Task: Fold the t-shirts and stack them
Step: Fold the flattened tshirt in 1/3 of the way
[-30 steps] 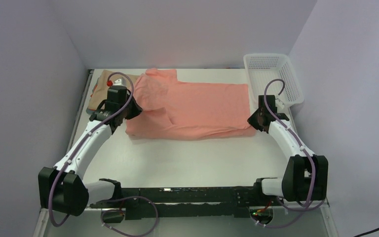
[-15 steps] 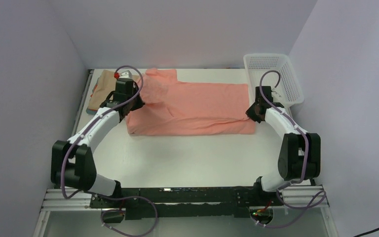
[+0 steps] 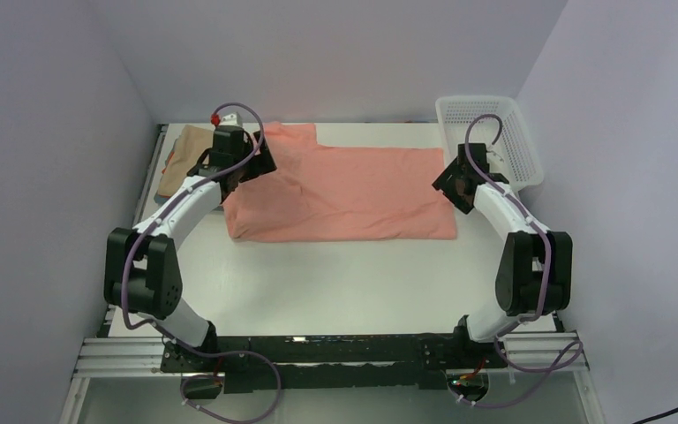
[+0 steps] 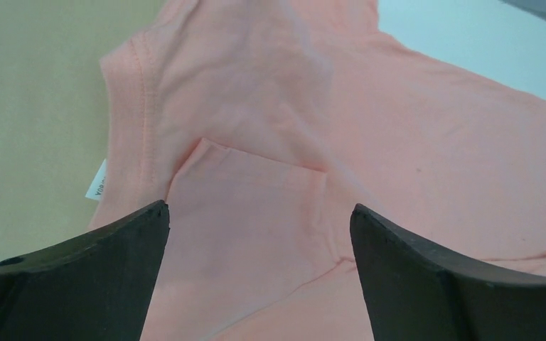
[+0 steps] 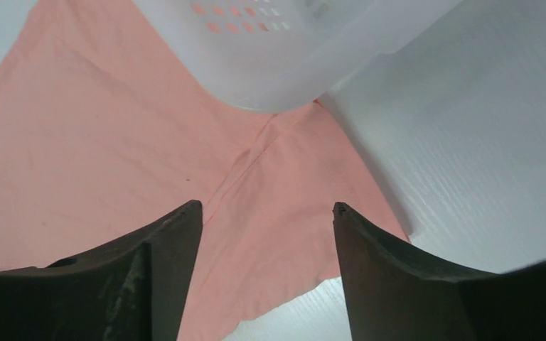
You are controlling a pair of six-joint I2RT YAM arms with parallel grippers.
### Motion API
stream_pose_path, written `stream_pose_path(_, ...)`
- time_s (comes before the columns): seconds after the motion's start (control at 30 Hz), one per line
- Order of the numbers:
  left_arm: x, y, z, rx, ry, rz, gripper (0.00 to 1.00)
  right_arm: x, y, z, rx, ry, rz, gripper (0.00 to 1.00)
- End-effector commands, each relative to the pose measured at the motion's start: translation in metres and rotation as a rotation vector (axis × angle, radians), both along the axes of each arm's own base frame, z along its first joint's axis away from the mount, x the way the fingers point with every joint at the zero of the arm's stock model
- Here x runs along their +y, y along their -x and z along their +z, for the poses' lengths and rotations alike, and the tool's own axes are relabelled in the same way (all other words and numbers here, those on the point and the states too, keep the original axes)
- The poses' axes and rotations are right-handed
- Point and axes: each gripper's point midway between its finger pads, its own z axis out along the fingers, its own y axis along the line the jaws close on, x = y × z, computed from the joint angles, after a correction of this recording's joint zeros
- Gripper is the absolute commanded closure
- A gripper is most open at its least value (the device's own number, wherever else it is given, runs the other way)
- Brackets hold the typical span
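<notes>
A salmon-pink t-shirt [image 3: 344,193] lies folded lengthwise across the back of the table, also seen as pink cloth [image 4: 270,156] in the left wrist view and pink cloth [image 5: 114,135] in the right wrist view. A tan t-shirt [image 3: 184,157] lies at the back left, partly under the pink one. My left gripper [image 3: 260,163] hovers open over the pink shirt's sleeve end; my left gripper [image 4: 259,213] holds nothing. My right gripper [image 3: 448,185] stands open over the shirt's right end; my right gripper [image 5: 266,209] has nothing between its fingers.
A white mesh basket [image 3: 508,141] stands at the back right, its corner [image 5: 284,64] close above the right gripper. Side walls close in the table on the left and right. Bare white table [image 3: 335,283] lies in front of the shirt.
Both grippers carried the pink shirt's near edge toward the back, folding it over, then opened and let the cloth go. The shirt now lies narrower.
</notes>
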Motion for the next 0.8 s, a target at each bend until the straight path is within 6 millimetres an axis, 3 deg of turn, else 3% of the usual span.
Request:
stream_pose_path(0.0,-0.02,0.011,0.049,-0.109,0.054,-0.091,0.01,0.011,0.003,0.027,-0.065,-0.01,0.059,0.27)
stream_pose_path(0.13,-0.059,0.04,0.047,-0.102,0.102,-0.22,0.01,0.044,0.016,0.024,-0.074,-0.035,0.157,0.01)
stream_pose_path(0.27,-0.08,0.058,0.011,-0.024,0.122,-0.282,0.0,0.084,0.022,0.001,-0.07,-0.078,0.298,0.0)
stream_pose_path(0.4,-0.097,0.066,-0.034,0.086,0.154,-0.327,0.01,0.107,0.022,-0.029,0.0,-0.059,0.385,0.0)
stream_pose_path(0.6,-0.113,0.067,-0.094,0.227,0.115,-0.337,0.0,0.109,0.025,-0.068,0.103,-0.032,0.408,0.0)
stream_pose_path(0.77,-0.109,0.087,-0.143,0.38,0.077,-0.314,0.01,0.097,0.052,-0.091,0.196,-0.007,0.385,0.0)
